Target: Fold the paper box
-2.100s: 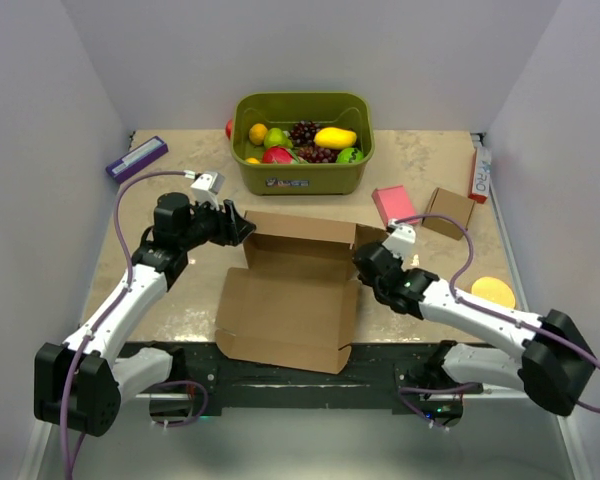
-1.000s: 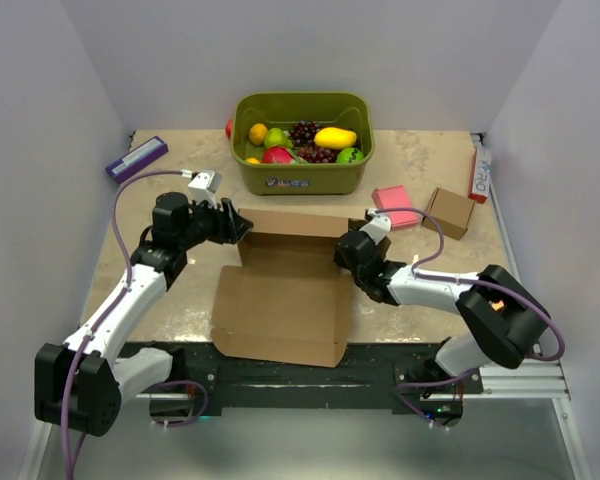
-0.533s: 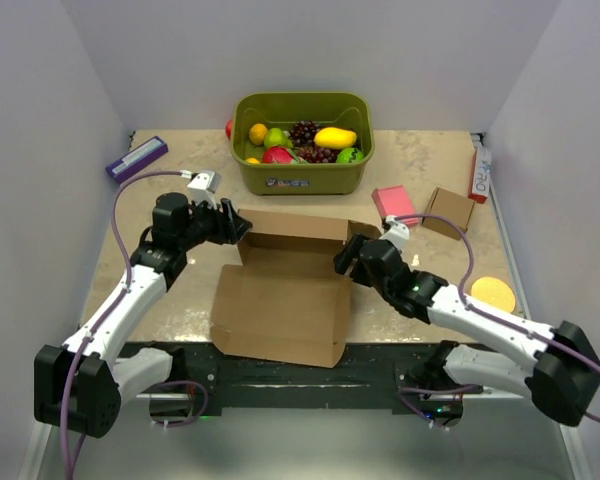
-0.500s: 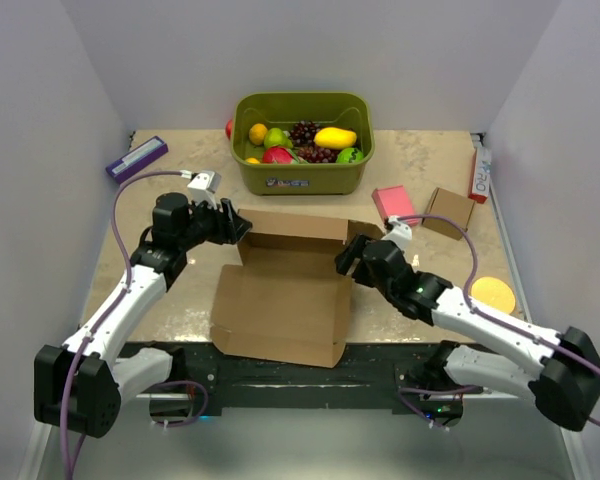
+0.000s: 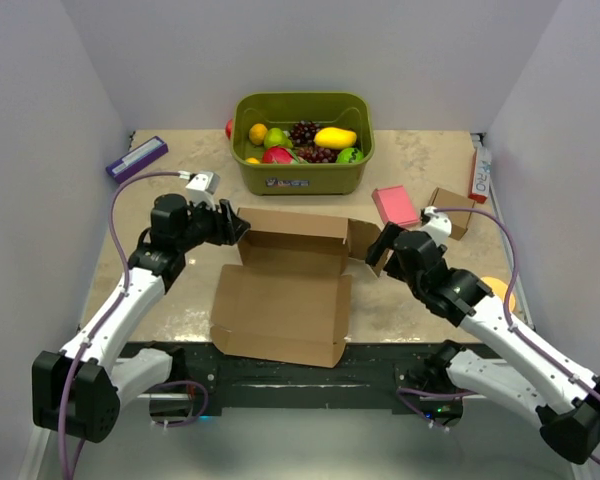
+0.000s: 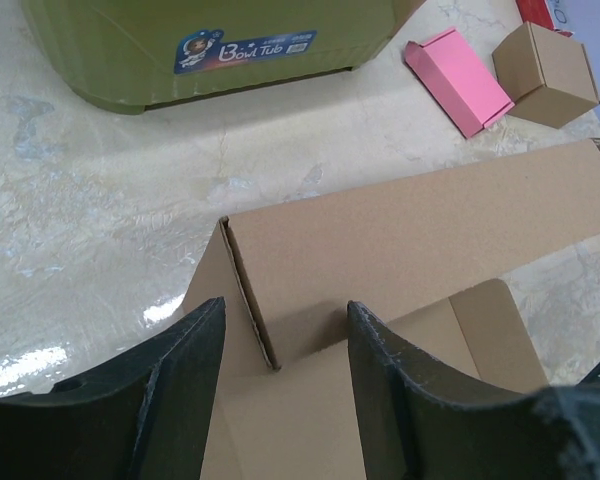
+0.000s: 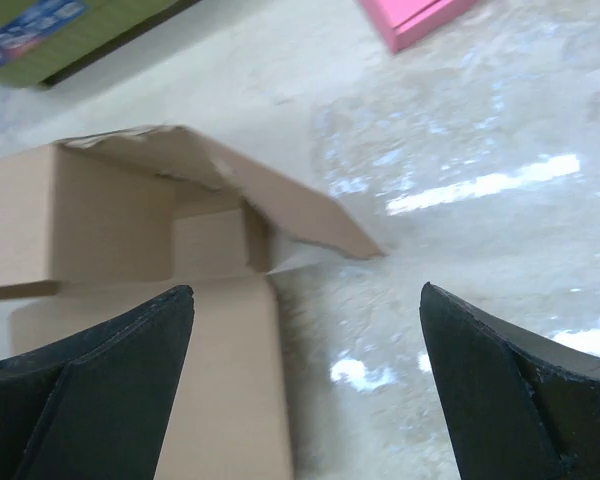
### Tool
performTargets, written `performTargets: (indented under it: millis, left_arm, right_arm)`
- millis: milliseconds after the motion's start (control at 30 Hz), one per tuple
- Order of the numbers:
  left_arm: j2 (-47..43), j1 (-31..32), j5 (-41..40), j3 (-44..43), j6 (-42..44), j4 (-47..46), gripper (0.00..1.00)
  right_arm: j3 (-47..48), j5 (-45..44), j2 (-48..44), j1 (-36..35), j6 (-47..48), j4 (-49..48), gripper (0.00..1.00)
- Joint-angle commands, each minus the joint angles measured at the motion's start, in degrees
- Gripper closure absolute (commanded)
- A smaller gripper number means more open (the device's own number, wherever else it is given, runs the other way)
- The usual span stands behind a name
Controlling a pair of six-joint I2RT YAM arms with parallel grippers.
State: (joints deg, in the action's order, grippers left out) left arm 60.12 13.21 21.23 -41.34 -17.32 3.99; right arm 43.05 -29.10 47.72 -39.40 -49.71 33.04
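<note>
Your left wrist camera looks down past the left gripper (image 6: 285, 325), whose two dark fingers (image 6: 170, 400) stand well apart at the bottom edge. Between them rises a corner of the cardboard box (image 6: 430, 240). Its long wall runs off to the right, and a short side flap leans close to the finger at the left of the view. You cannot tell whether either finger touches the cardboard. Beyond, on the marbled table (image 6: 100, 200), you see a green tub (image 6: 130, 50) with a sticker (image 6: 245, 48). To the right lie a pink block (image 6: 457, 78) and, just beside it, a small brown carton (image 6: 545, 72).
</note>
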Motion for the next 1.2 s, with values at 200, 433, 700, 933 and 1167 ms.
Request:
performTargets:
  millis: [200, 433, 700, 933, 1167]
  left_arm:
    - [-1.06, 0.15, -1.46, 0.21, 1.94, -0.30, 0.44]
    - [-0.61, 0.15, -1.46, 0.21, 2.29, -0.30, 0.43]
    - [-5.18, 0.41, -6.10, -0.31, 3.87, -2.93, 0.10]
    - [-11.95, 15.15, -28.41, -9.44, 9.76, 0.30, 0.17]
    - [-8.89, 36.33, -31.77, -4.64, -1.99, -2.92, 0.35]
  right_arm:
    - [-3.32, 0.54, 2.37, 6.35, 13.56, -10.51, 0.04]
    - [-7.09, 0.01, 2.64, 6.35, 23.43, -21.07, 0.25]
    - [-9.21, 2.47, 1.67, 6.35, 25.02, -24.51, 0.59]
    - [-8.51, 2.47, 1.06, 6.35, 26.42, -24.42, 0.69]
    - [-7.80, 2.82, 2.20, 6.26, 28.09, -24.78, 0.83]
